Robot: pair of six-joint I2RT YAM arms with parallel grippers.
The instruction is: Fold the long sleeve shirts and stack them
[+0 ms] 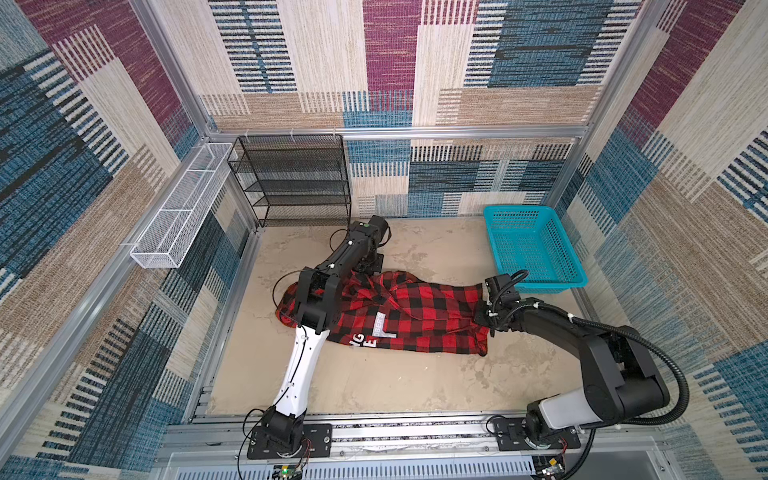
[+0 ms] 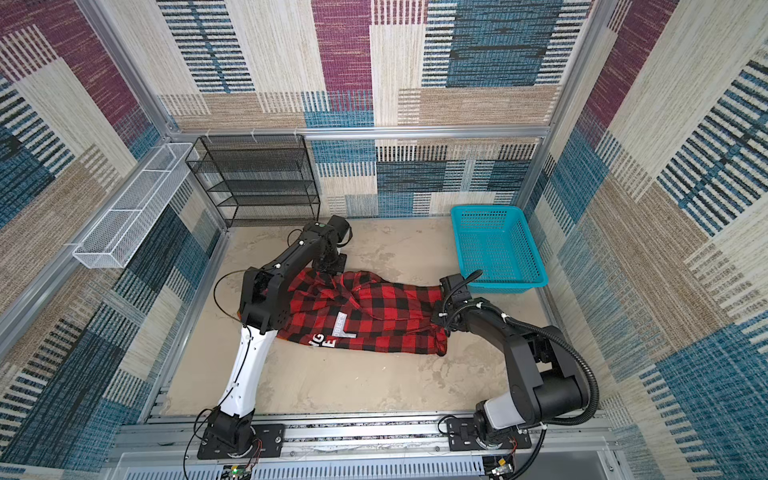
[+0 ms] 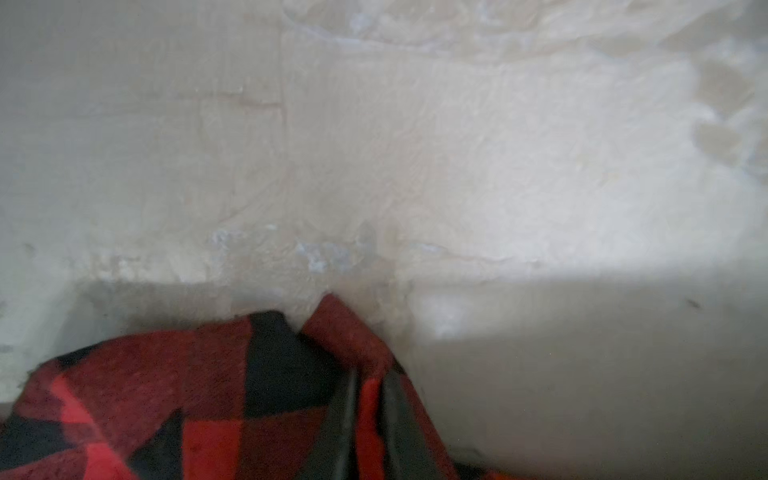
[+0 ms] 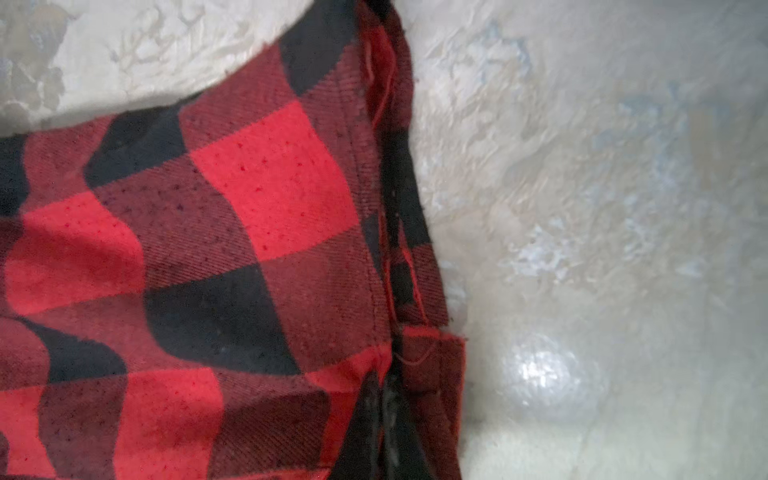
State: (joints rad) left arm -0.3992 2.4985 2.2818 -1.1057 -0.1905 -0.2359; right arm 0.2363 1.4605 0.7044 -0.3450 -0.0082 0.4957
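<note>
The long sleeve shirt [image 1: 419, 311] [image 2: 378, 309] is red-and-black check flannel with white lettering [image 1: 376, 332]. It lies spread sideways and rumpled across the middle of the beige table in both top views. My left gripper [image 3: 372, 399] is at the shirt's back edge, left of its middle, near its collar side, shut on a fold of the cloth [image 3: 166, 395]; red fabric shows between its dark fingers [image 3: 347, 419]. My right gripper [image 4: 382, 399] is at the shirt's right edge [image 4: 208, 249], pinching the hem. In both top views the wrists hide the jaws.
A turquoise plastic basket [image 1: 536, 249] stands at the back right, just behind the right wrist. A black mesh shelf rack [image 1: 295, 178] stands at the back left. A white wire basket [image 1: 183, 208] hangs on the left wall. Bare table [image 1: 374, 382] lies in front of the shirt.
</note>
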